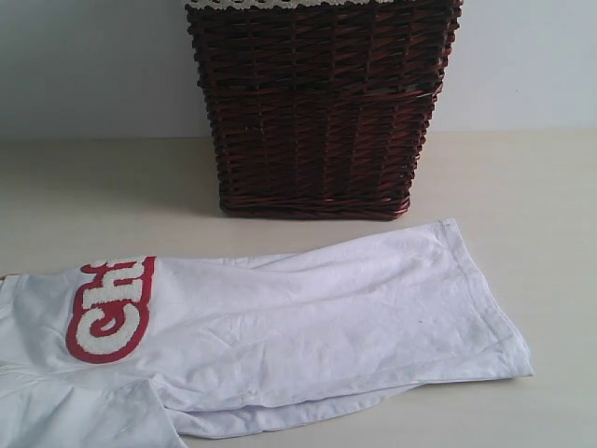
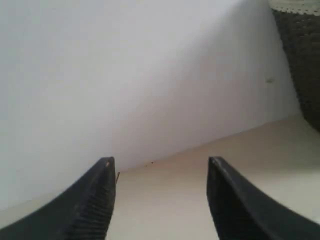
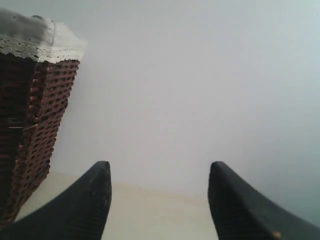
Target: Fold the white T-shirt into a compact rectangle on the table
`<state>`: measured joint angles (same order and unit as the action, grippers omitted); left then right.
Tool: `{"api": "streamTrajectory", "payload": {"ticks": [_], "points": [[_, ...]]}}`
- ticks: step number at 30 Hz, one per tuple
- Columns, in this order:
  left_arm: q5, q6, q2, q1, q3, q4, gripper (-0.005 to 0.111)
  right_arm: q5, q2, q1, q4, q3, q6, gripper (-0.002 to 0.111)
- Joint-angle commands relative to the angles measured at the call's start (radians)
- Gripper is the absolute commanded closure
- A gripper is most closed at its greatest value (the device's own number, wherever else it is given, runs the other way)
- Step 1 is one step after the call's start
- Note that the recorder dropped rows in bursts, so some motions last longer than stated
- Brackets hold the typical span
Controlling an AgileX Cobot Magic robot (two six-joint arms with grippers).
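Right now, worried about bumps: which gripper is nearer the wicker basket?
Right, probably: the right gripper hangs close beside the wicker basket, weave looming large; the left gripper stands farther off, weave finer.

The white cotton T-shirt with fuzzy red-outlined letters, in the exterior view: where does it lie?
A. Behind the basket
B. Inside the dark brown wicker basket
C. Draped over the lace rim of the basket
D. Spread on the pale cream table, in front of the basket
D: the white cotton T-shirt lies spread on the pale cream table, nearer to the camera than the dark brown wicker basket.
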<state>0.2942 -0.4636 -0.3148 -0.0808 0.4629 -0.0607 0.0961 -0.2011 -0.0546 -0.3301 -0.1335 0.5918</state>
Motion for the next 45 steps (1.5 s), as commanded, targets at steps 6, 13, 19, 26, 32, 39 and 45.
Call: {"api": "streamTrajectory", "payload": {"ticks": [6,13,19,26,32,39,45], "points": [[-0.011,-0.009,0.005,-0.051,0.003,0.003,0.053,-0.216,0.095,-0.018,0.014,0.085,-0.056,0.064],[-0.011,-0.008,0.005,-0.051,0.003,0.005,0.053,-0.258,0.095,-0.018,0.01,0.133,-0.056,0.083],[0.148,0.081,-0.014,-0.051,-0.018,-0.01,0.053,-0.262,0.095,-0.018,0.01,0.133,-0.062,0.083],[0.343,-0.043,-0.347,-0.051,-0.033,-0.029,0.089,-0.255,0.095,-0.018,0.013,0.133,-0.063,0.083],[0.379,-0.175,-0.593,-0.051,0.1,-0.181,0.103,-0.253,0.095,-0.018,0.013,0.133,-0.064,0.083],[0.296,-0.628,-0.954,-0.051,0.141,-0.456,0.107,-0.253,0.095,-0.018,0.013,0.133,-0.064,0.083],[0.274,-0.955,-1.125,-0.048,0.141,-0.699,0.107,-0.253,0.095,-0.018,0.013,0.133,-0.064,0.083]]}}
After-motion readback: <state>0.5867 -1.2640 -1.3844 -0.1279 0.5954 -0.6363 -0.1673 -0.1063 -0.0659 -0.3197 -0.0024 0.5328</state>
